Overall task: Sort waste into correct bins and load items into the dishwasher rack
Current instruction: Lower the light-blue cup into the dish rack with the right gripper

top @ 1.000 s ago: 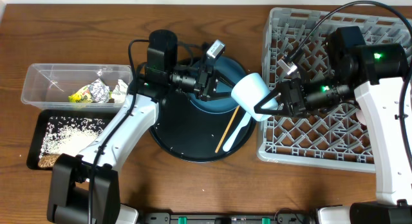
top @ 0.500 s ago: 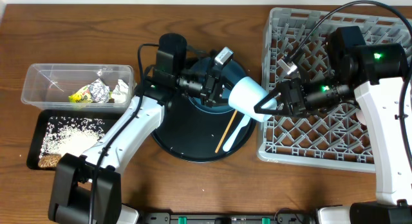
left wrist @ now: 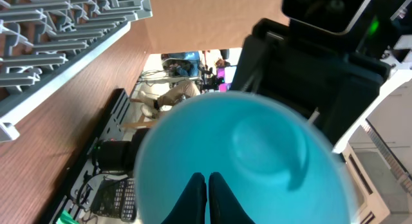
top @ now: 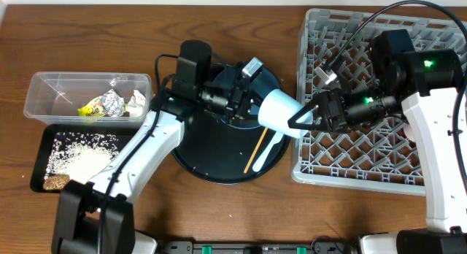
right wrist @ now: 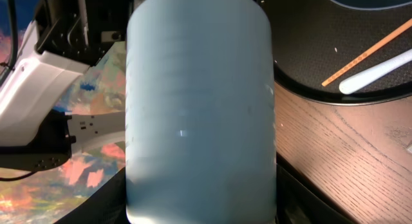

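Observation:
My right gripper (top: 310,117) is shut on the light blue cup (top: 279,110) and holds it on its side over the right edge of the large round black tray. The cup fills the right wrist view (right wrist: 199,102). My left gripper (top: 244,102) is shut, with its fingertips at the cup's open mouth. In the left wrist view the fingers (left wrist: 207,185) sit together in front of the cup's inside (left wrist: 270,147). The dark blue plate (top: 266,82) lies under the left gripper. The chopstick (top: 257,148) and white spoon (top: 276,143) lie on the tray. The grey rack (top: 365,148) is at the right. The pink cup is mostly hidden under the right arm, and the white bowl is out of view.
The large round black tray (top: 208,155) sits mid-table. At the left, the clear tub (top: 55,86) holds the foil ball (top: 111,102), yellow-green wrapper (top: 91,108) and white paper (top: 137,101). The shallow black tray (top: 40,148) holds rice (top: 76,155) and a brown lump (top: 52,182).
My left gripper has moved right, up to the cup's mouth. The cup has shifted slightly left. The right arm has barely moved.

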You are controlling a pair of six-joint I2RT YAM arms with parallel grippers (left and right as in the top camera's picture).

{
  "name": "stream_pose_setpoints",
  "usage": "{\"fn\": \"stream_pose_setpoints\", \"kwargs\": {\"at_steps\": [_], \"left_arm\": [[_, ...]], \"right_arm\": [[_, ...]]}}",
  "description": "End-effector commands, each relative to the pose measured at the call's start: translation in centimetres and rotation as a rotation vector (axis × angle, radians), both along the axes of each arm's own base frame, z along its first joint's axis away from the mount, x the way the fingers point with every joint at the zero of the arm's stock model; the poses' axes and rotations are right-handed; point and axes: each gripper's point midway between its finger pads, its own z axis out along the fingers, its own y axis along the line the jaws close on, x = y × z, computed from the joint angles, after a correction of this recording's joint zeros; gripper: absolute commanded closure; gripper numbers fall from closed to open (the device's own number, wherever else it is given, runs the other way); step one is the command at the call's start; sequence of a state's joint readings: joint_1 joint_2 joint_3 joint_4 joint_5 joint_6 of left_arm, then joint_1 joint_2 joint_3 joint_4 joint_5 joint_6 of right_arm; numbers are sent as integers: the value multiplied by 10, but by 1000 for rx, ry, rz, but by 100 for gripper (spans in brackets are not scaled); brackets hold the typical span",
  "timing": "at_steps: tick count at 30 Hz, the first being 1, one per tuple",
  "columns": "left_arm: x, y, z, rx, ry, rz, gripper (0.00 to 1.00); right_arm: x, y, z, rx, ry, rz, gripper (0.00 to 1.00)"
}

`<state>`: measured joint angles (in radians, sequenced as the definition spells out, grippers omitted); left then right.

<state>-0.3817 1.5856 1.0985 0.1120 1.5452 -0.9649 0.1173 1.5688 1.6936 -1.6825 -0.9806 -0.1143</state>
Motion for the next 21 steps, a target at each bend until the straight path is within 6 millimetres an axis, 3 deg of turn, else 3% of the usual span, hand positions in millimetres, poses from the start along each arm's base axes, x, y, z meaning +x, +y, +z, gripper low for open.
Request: {"fn": "stream_pose_setpoints", "kwargs": {"at_steps": [1, 10, 15, 21], "left_arm": [[-17, 3, 17, -33, -54, -33, 94], [-12, 11, 22, -52, -115, -7, 94], [9, 28, 18, -44, -113, 66, 94], [44, 64, 13, -29, -111, 206, 94]], "right_arm": [[-4, 4, 11, 24, -50, 21, 99], [-4, 4, 11, 25, -50, 20, 99], [-1, 1, 11, 24, -50, 5, 99], [5, -13, 5, -20, -22, -51, 99]]}}
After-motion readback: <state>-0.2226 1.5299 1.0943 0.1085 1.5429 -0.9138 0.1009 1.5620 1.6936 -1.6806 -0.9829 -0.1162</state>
